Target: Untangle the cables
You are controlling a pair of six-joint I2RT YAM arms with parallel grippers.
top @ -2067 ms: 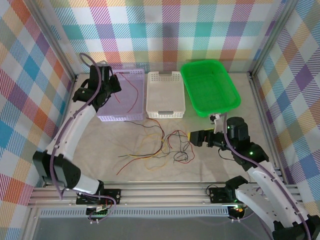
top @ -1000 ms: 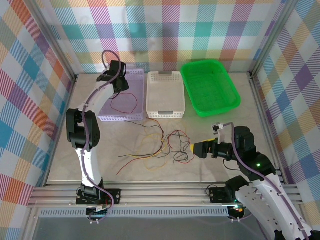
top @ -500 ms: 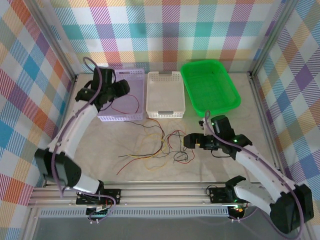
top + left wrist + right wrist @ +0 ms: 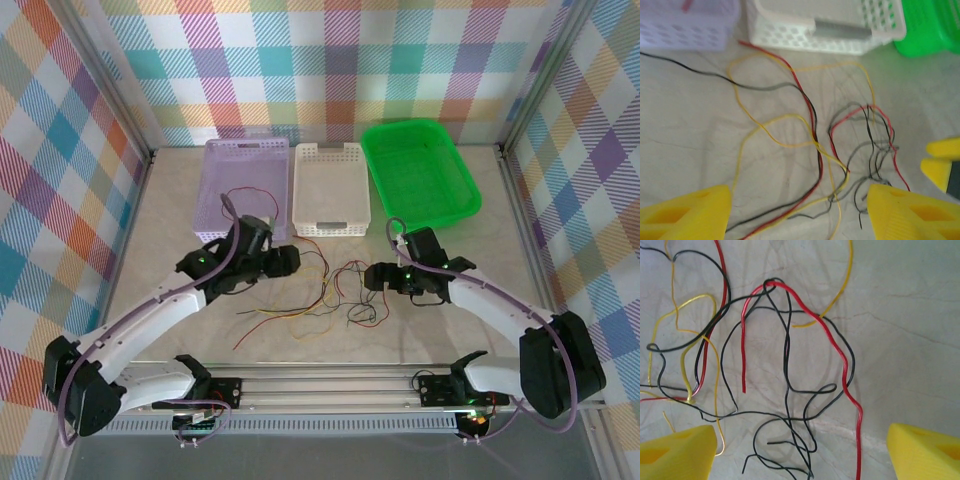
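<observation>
- Centre of the table (image 4: 450, 325), toward the near edge: cables (image 4: 335, 290), a loose heap of red, orange-yellow and black strands. They lie flat on the surface, with loops crossing one another.
- At the heap's far-left side: left gripper (image 4: 285, 260), pointing right. Its yellow fingers (image 4: 687, 212) are spread wide and hold nothing. In the left wrist view the strands lie on the table ahead of the two tips and in the gap between them.
- At the heap's right edge: right gripper (image 4: 372, 278), pointing left and facing the left one across the tangle. It is released, with its fingers (image 4: 925, 450) far apart. In the right wrist view a red loop and several black strands lie between the tips and beyond them. One red strand runs toward the camera nearer the right-hand tip.
- Far left of the heap: lilac basket (image 4: 215, 165), with a separate red cable (image 4: 250, 200) curled inside it.
- Far of the heap, right of the lilac basket: white basket (image 4: 330, 222), then green tray (image 4: 455, 165), set in a row.
</observation>
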